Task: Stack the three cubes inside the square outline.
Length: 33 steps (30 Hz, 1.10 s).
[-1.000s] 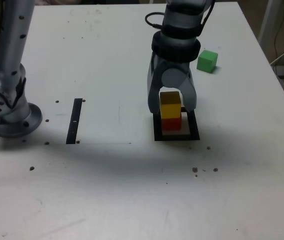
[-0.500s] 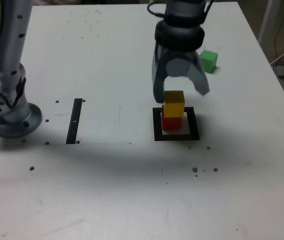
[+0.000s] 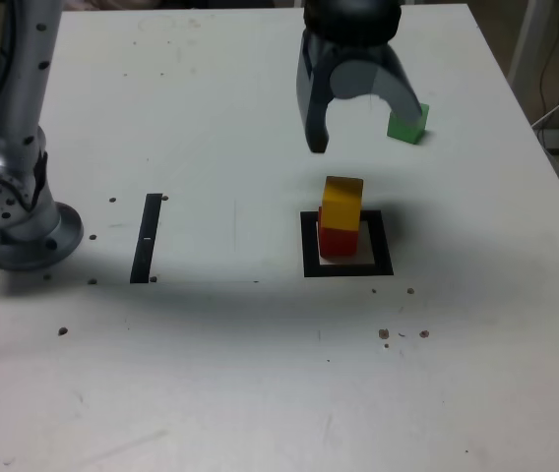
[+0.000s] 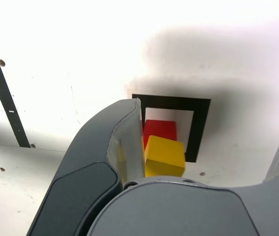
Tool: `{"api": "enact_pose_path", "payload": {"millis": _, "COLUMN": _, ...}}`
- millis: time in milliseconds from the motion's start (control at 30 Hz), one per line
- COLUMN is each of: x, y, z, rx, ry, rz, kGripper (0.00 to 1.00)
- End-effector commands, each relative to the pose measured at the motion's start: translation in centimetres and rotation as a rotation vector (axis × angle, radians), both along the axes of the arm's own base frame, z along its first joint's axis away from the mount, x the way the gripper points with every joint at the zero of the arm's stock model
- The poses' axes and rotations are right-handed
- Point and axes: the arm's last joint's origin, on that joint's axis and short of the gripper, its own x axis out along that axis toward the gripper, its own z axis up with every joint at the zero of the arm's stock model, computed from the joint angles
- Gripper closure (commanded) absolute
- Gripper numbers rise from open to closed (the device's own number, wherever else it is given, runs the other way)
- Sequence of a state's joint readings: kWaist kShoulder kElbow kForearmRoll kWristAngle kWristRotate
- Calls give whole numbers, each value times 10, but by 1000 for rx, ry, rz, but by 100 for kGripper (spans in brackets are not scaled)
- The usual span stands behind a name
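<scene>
The yellow cube (image 3: 342,203) sits a bit crooked on the red cube (image 3: 337,240), inside the square outline (image 3: 309,246). Above them hangs the gripper (image 3: 366,133), spread wide and empty. The green cube (image 3: 407,122) waits near the surface's far edge.

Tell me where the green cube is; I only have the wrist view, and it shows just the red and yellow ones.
Observer: The green cube sits on the table beyond the square outline, toward the exterior view's right, partly hidden behind one of the fingers.
Operator: Confirm the gripper is clear of the stack.
Observer: The gripper hangs open and empty above the yellow cube, with a visible gap between them.
</scene>
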State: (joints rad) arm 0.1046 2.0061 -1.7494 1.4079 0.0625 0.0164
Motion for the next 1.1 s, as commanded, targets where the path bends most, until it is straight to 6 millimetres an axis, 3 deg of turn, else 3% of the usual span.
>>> {"api": "enact_pose_path", "payload": {"millis": 0, "x": 5, "y": 6, "z": 1, "rx": 0, "ry": 4, "rz": 11, "kGripper": 1}}
{"api": "enact_pose_path", "payload": {"millis": 600, "x": 43, "y": 72, "z": -14, "rx": -52, "ry": 44, "rz": 278, "kGripper": 1}}
{"api": "enact_pose_path", "payload": {"millis": 1067, "x": 57, "y": 101, "z": -17, "rx": -67, "ry": 10, "rz": 449, "kGripper": 1}}
